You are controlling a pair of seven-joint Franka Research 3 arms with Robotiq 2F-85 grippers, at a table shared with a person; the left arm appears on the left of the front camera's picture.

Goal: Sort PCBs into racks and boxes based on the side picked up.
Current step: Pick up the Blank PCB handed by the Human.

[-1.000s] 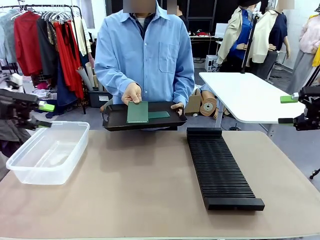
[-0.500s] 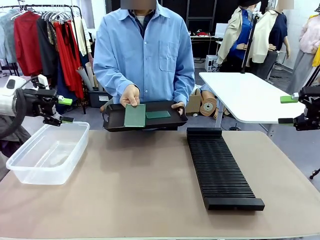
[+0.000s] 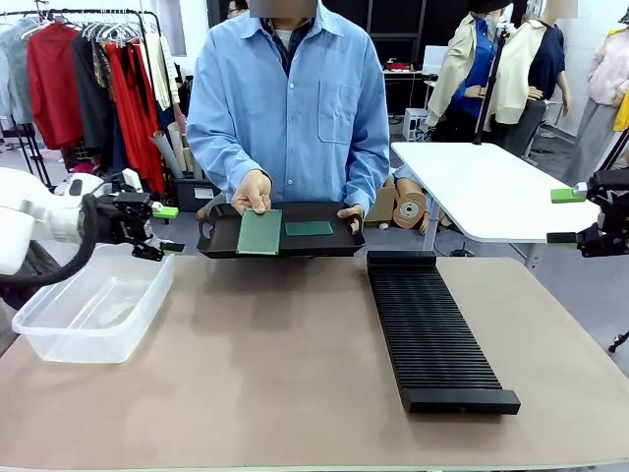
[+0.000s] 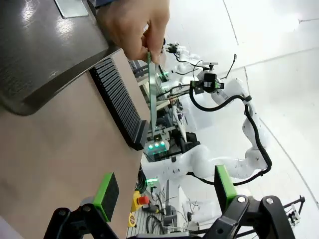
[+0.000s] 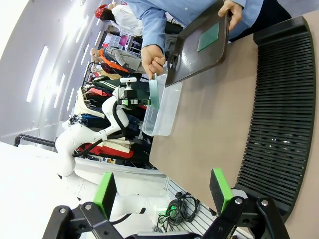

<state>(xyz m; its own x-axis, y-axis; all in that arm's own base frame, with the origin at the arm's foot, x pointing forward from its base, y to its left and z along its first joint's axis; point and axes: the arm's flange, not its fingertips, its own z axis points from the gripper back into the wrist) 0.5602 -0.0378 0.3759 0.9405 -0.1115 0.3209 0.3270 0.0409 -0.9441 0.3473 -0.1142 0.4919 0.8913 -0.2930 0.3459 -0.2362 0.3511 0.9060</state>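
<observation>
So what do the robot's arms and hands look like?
The left arm is smooth, white and rounded, with a black cable looping beside it. The left gripper and right gripper are black, each with two fingers ending in bright green pads.

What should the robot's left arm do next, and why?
Probably reach the left gripper toward the PCB that the person's hand holds by the black tray: its jaws stand open and empty, with a gap between them and the PCB.

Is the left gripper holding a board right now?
No, the left gripper is open and bare; the person's hand holds the PCB.
</observation>
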